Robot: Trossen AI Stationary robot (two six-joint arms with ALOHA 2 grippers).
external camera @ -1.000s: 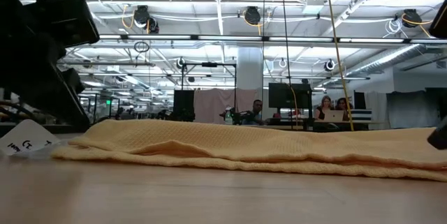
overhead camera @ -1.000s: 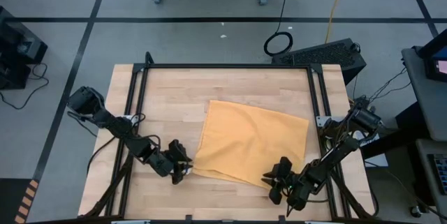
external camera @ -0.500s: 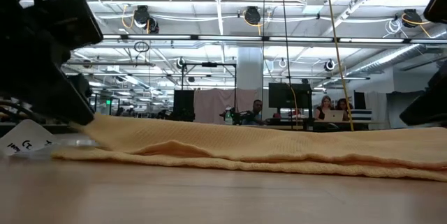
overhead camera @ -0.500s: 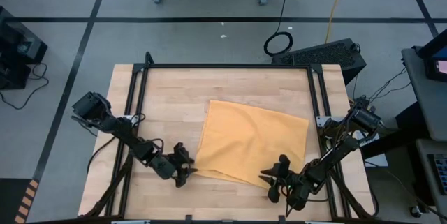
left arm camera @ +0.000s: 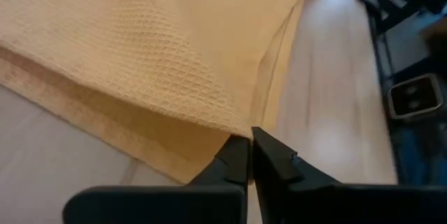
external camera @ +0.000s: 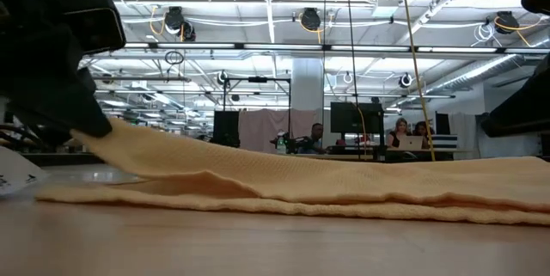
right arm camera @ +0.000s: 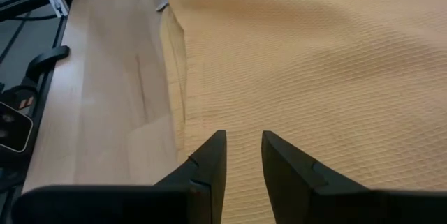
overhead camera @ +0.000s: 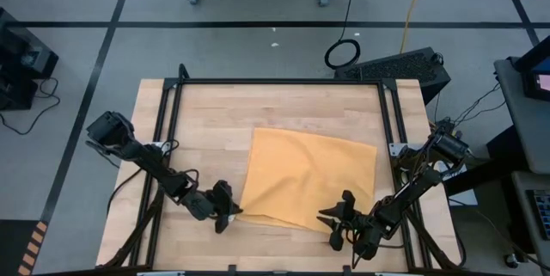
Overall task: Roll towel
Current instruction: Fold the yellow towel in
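The mustard-yellow towel point(overhead camera: 309, 181) lies folded in two layers on the wooden table, toward its near right. A small white tag point(external camera: 13, 181) sits at its near left corner. My left gripper point(overhead camera: 230, 213) is at that corner, shut on the upper layer point(left arm camera: 209, 91). My right gripper point(overhead camera: 332, 225) stands over the near right corner. Its fingers are a narrow gap apart, and flat cloth point(right arm camera: 243, 105) shows between them. In the low view the towel point(external camera: 301, 181) slopes up to the left gripper point(external camera: 86, 125). My left gripper pinches the upper layer's corner point(left arm camera: 241, 130) between its two fingertips, one layer as far as I see. The fingers slant down from the table's left. The corner is raised off the lower layer point(left arm camera: 105, 123), which stays flat on the table. Whether my right gripper's fingertips point(right arm camera: 213, 144) touch the cloth, I cannot tell.
Black frame rails point(overhead camera: 275, 81) run around the tabletop. Bare wood point(overhead camera: 206, 130) lies left of and beyond the towel. In the low view, people sit at desks point(external camera: 404, 143) far behind the table.
My left gripper has moved in to the towel's near left corner, taken hold of it and raised it. The cloth now slopes up at the left, while the rest stays flat. The white tag has slid toward the left. My right gripper has tipped over the near right corner.
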